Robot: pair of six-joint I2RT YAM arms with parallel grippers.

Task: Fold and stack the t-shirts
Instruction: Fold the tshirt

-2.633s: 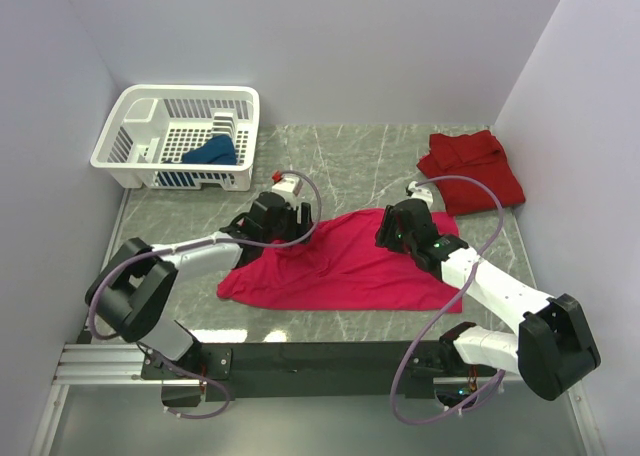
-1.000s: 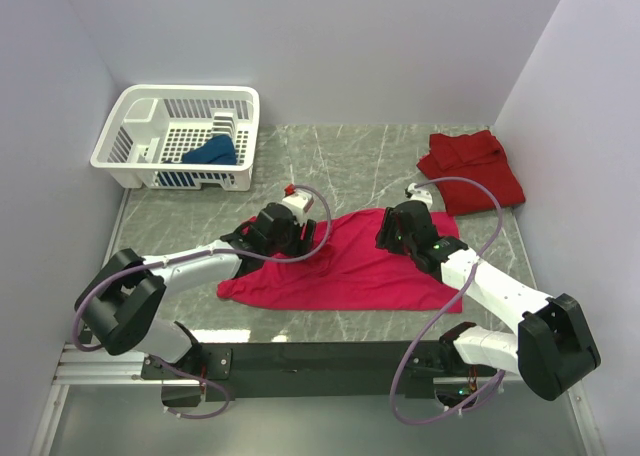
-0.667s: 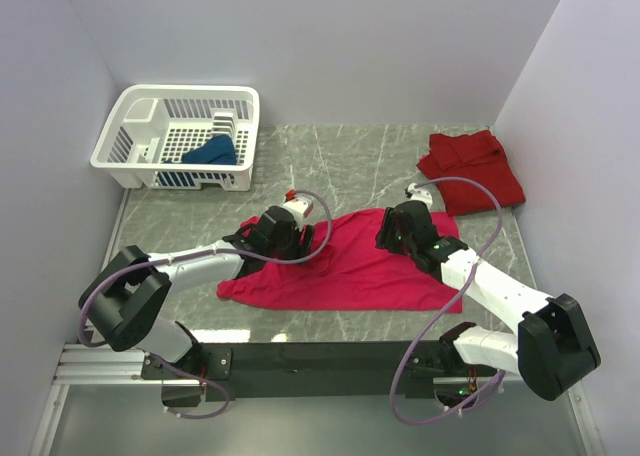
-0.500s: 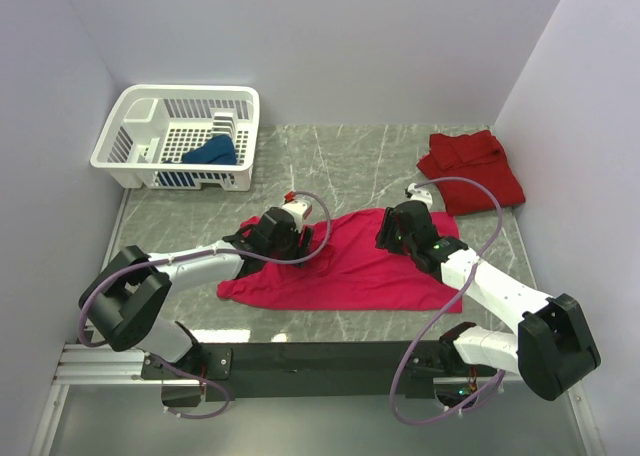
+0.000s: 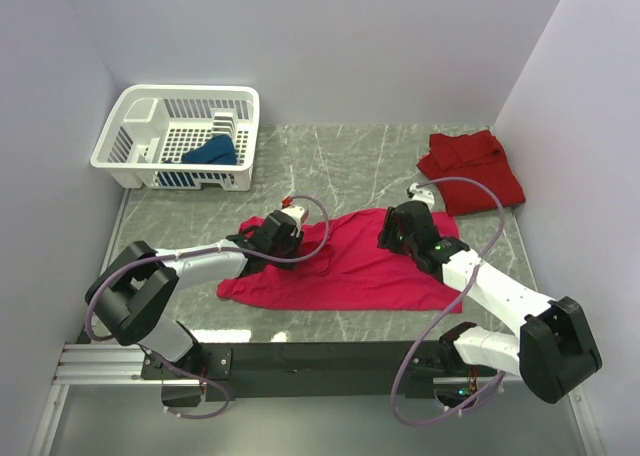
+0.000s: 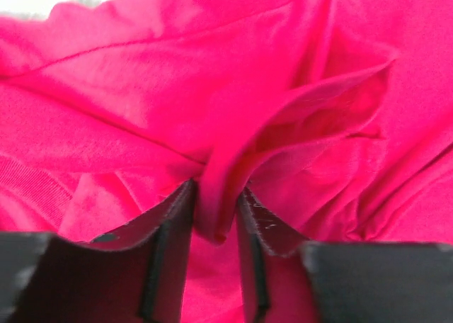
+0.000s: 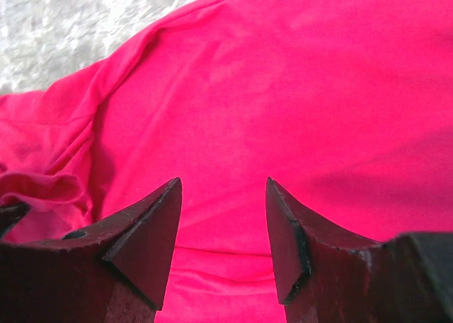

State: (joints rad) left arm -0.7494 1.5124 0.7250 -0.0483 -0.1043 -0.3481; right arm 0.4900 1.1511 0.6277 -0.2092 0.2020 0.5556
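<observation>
Magenta shirt (image 5: 360,271) lies spread mid-tabletop, toward the near edge. Your left jaws pinch a fold; right jaws stand open above it. Close the right on cloth before lifting.

I moved left gripper (image 6: 214,210) down and right onto pink shirt (image 5: 370,271), then back little. Shirt's left edge now bunched up, pinched in it.

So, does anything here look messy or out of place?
Nothing damaged. The bright pinkish-red cloth t-shirt lies rumpled in the middle, a ridge of it pinched in the left claw. A dark blue cloth shirt sits bunched in the white plastic lattice basket.
</observation>
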